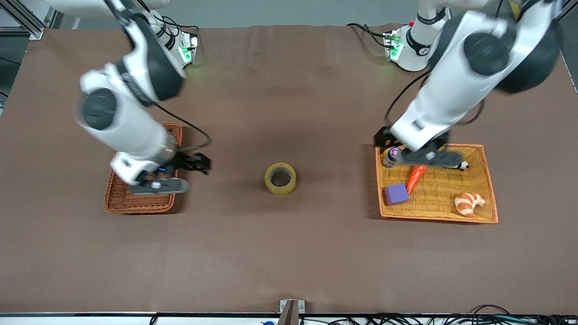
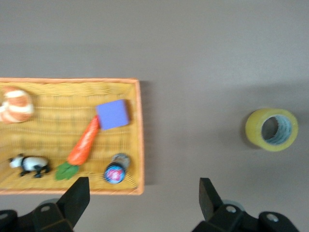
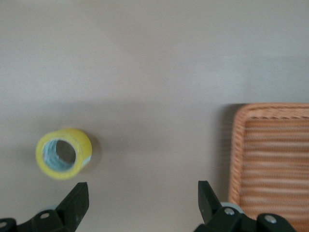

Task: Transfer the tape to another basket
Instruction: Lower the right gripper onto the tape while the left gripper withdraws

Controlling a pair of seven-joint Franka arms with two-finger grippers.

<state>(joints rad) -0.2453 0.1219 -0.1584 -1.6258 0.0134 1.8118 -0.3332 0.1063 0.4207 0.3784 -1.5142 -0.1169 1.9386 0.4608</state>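
Observation:
The tape (image 1: 280,178), a yellowish ring with a grey core, lies flat on the brown table, midway between the two woven containers. It also shows in the left wrist view (image 2: 271,129) and the right wrist view (image 3: 63,153). The reddish-brown basket (image 1: 118,201) stands toward the right arm's end of the table; its rim shows in the right wrist view (image 3: 270,159). My right gripper (image 1: 198,162) hangs open and empty (image 3: 142,203) over the table beside the basket's tape-side edge. My left gripper (image 1: 383,139) hangs open and empty (image 2: 143,203) over the orange tray's corner.
The flat orange-yellow tray (image 1: 490,189) stands toward the left arm's end. It holds a small bottle (image 1: 391,156), a carrot (image 1: 416,177), a purple block (image 1: 396,194), a croissant (image 1: 468,203) and a panda figure (image 1: 461,165). Bare brown table surrounds the tape.

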